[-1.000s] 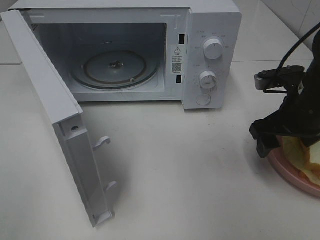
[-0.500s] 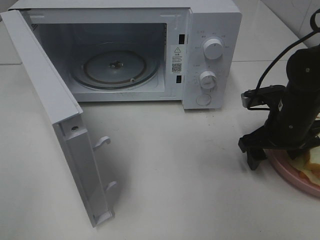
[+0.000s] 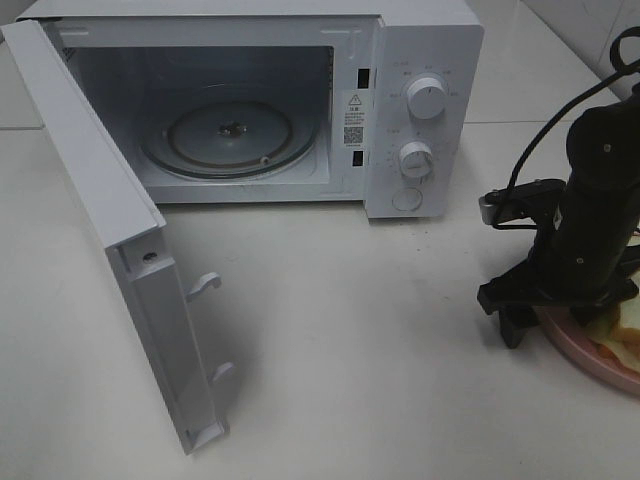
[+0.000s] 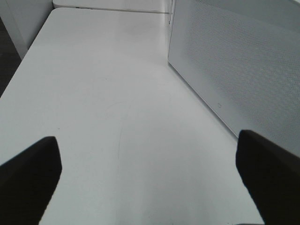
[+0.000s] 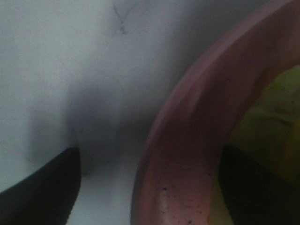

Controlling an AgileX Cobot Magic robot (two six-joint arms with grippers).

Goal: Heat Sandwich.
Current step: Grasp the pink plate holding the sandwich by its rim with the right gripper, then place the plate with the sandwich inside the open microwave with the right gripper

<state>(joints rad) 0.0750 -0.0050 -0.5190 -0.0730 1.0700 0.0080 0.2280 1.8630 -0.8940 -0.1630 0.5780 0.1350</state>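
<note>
The sandwich [image 3: 624, 326] lies on a round pink plate [image 3: 572, 343] at the 4 o'clock edge of the high view. The plate sits on the white table [image 3: 350, 350], at about 4 o'clock from the microwave [image 3: 425, 45]. Only part of the bread and its yellow and orange layers shows, since the black right arm [image 3: 592, 190] stands in front of it and points straight down.

The right fingers [image 5: 42, 192] are released and spread astride the plate's rim. One is outside on the table and the other is inside the plate, next to the blurred yellowish food. Bare table shows between the outer finger and the rim, and they clench nothing.

The microwave sits at 12 o'clock with its door [image 3: 90, 190] swung wide toward 7 o'clock. Its glass turntable [image 3: 222, 140] is bare. Two round knobs [image 3: 427, 98] are stacked on the control panel above a round button [image 3: 406, 199].

The left fingers [image 4: 28, 173] are out of the high view. The left wrist view shows them released and far apart over bare table, holding nothing. The perforated face of the door stands near one side of them.
</note>
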